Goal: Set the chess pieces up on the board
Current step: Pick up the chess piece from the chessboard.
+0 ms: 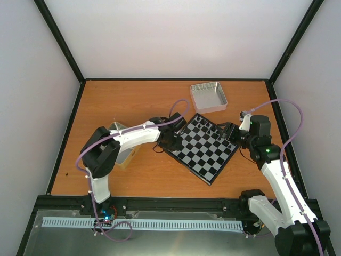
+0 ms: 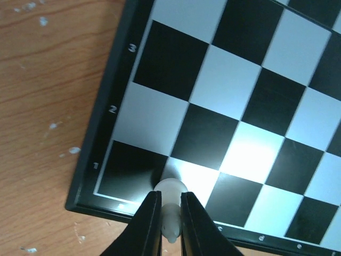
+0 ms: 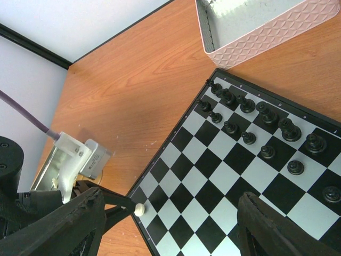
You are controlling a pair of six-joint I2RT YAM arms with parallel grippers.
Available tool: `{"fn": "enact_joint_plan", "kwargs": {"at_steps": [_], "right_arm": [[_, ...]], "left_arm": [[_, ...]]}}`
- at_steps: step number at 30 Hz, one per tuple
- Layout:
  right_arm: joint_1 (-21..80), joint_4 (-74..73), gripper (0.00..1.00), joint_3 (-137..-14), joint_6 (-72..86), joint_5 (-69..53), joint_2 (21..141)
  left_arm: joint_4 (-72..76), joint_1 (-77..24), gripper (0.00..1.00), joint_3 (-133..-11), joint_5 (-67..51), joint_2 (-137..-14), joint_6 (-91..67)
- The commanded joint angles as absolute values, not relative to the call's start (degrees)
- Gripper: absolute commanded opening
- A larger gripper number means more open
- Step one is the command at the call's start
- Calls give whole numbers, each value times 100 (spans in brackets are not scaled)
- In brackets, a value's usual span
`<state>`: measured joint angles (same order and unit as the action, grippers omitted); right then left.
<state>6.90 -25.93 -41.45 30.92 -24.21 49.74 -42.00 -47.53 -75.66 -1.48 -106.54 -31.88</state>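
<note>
The black-framed board lies turned diagonally mid-table; it also shows in the left wrist view and the right wrist view. My left gripper is shut on a cream-white chess piece, held base-down over row 1 near the board's corner, at the edge between the first two squares. That piece shows in the right wrist view. My right gripper is open and empty above the board's other side. In the top view the left gripper and right gripper flank the board.
Several small black chessmen stand in two rows on the board's far side. A pinkish-white patterned tray sits behind the board. A silver metal tray lies partly under the left arm. Black-edged walls ring the table.
</note>
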Motion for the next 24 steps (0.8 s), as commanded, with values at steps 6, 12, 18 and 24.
{"fn": "enact_joint_plan", "kwargs": {"at_steps": [6,12,18,24], "right_arm": [[738,-2488,68,-4149,3031,-2377,4975],[738,-2486,68,-4131,3041,-2375,4984],[738,-2474,68,-4098,3045,-2377,4983],[740,-2428,68,-4077,3063,-2399,5010]], "left_arm": [[-4288,-5073,2,-7637,-207,-10551,-3244],[-4213,-5194,2,-7768,-304,-10641,-3280],[-4261,-5210,2,-7959,-384,-10748,-3302],[-4333,-5379,4,-8198,-275,-10880,-3333]]}}
